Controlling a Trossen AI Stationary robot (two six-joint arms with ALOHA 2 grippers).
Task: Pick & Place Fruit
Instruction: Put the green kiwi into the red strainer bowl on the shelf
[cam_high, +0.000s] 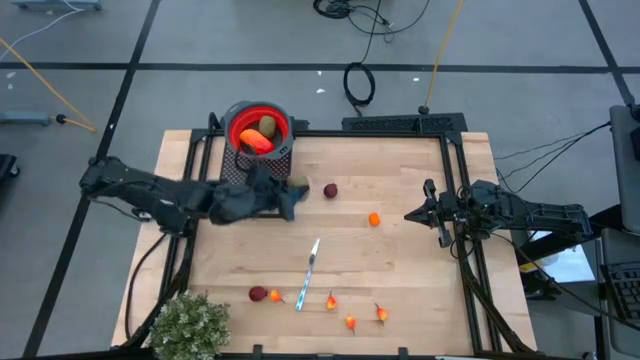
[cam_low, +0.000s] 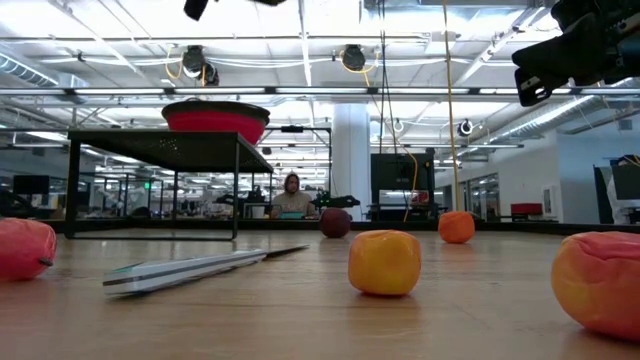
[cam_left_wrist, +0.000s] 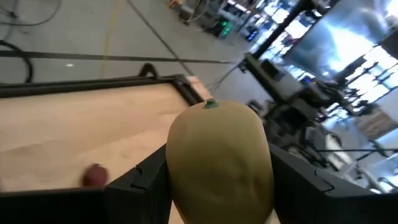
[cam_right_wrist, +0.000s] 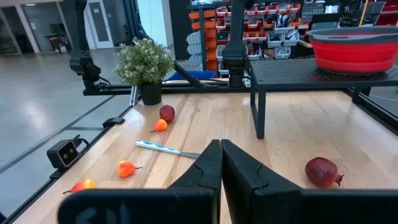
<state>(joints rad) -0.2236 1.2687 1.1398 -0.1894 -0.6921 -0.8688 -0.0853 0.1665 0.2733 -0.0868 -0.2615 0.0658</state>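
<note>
My left gripper (cam_high: 294, 192) is shut on an olive-brown oval fruit (cam_left_wrist: 219, 160), just right of the black mesh stand (cam_high: 236, 165) at the table's far left. A red bowl (cam_high: 258, 127) on that stand holds an olive-brown fruit and an orange-red one. On the table lie a dark-red fruit (cam_high: 330, 190), an orange ball (cam_high: 374, 219), another dark-red fruit (cam_high: 258, 293) and several small orange-red bits (cam_high: 350, 321) near the front. My right gripper (cam_right_wrist: 221, 155) waits shut at the table's right edge, holding nothing. My left gripper pinches the olive-brown fruit by its two sides (cam_left_wrist: 177, 171), one dark finger (cam_left_wrist: 140, 183) on each side. The fingers come nearly level from the table's left. The fruit's stem end (cam_left_wrist: 210, 104) points away from the gripper, and the fruit is held above the table.
A white-and-blue knife-like utensil (cam_high: 310, 272) lies mid-table. A bushy grey-green plant (cam_high: 190, 325) stands at the near left corner. Black frame rails (cam_high: 462, 260) run along the table's sides. Bare wood lies between the stand and my right arm.
</note>
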